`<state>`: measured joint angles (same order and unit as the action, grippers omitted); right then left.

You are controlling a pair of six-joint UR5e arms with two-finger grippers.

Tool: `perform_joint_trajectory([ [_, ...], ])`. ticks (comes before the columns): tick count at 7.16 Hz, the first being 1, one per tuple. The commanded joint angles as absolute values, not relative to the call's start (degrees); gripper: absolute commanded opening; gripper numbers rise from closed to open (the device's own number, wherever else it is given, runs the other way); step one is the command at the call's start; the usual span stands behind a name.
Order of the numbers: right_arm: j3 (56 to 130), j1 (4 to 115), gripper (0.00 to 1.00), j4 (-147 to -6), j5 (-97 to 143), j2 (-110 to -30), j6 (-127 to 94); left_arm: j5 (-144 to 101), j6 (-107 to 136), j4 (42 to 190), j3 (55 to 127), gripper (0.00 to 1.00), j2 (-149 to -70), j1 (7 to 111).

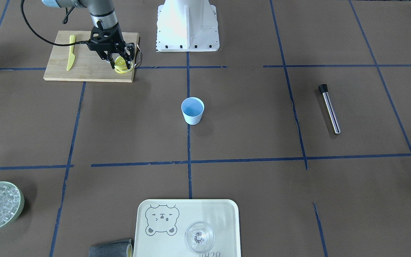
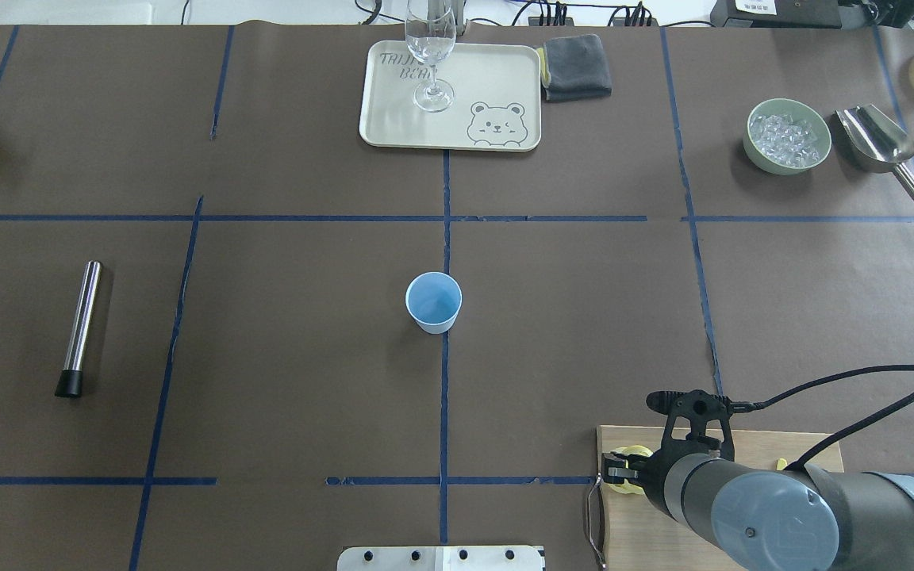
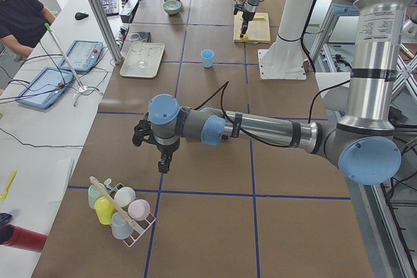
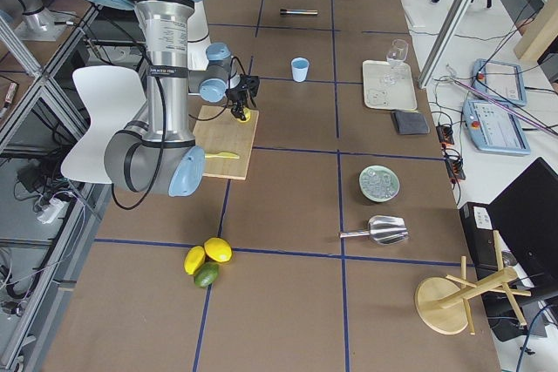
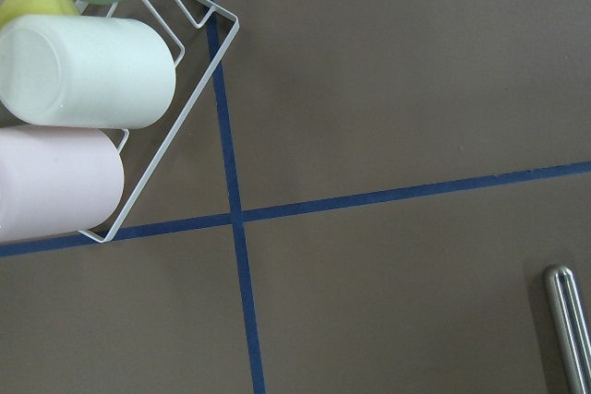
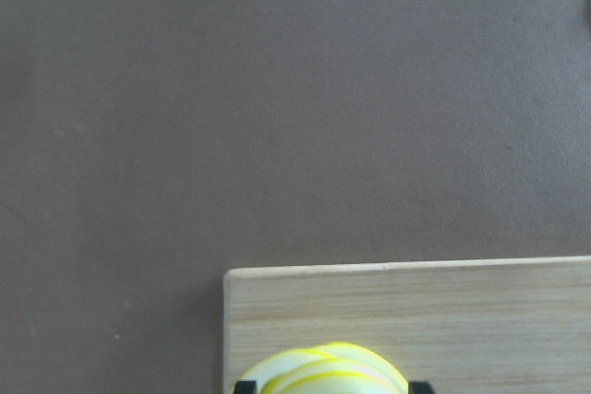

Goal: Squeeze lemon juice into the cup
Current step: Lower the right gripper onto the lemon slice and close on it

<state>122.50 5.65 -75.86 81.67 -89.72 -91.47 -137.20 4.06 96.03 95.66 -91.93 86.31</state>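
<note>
Lemon (image 1: 120, 63) in the right gripper's (image 1: 121, 65) grip, at cutting board's (image 1: 87, 67) corner.

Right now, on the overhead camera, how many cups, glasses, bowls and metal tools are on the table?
Cups: 1, the pale-blue cup
Glasses: 1, the wine glass
Bowls: 1, the green bowl of ice
Metal tools: 2, the steel rod and the scoop
Total: 5

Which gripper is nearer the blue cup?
Right. The right gripper grips the lemon over the cutting board, diagonally from the cup; the left gripper hangs far off by the mug rack.
</note>
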Motion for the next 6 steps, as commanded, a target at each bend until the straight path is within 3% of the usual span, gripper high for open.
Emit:
perform_joint_trajectory([
  [1,125.32,6.15,0.61,-77.77,82.09,-90.35,-91.41,-137.2,4.13,96.06,95.8,1.0,-91.93,86.31],
  [4,133.66,8.51,0.61,-87.94,85.33,-89.57,-91.41,-137.2,4.13,95.98,95.8,1.0,-91.93,86.31],
  [6,133.07,12.71,0.61,-92.7,90.06,-82.66,-90.8,-137.29,4.13,95.98,95.71,1.0,-91.85,86.31],
])
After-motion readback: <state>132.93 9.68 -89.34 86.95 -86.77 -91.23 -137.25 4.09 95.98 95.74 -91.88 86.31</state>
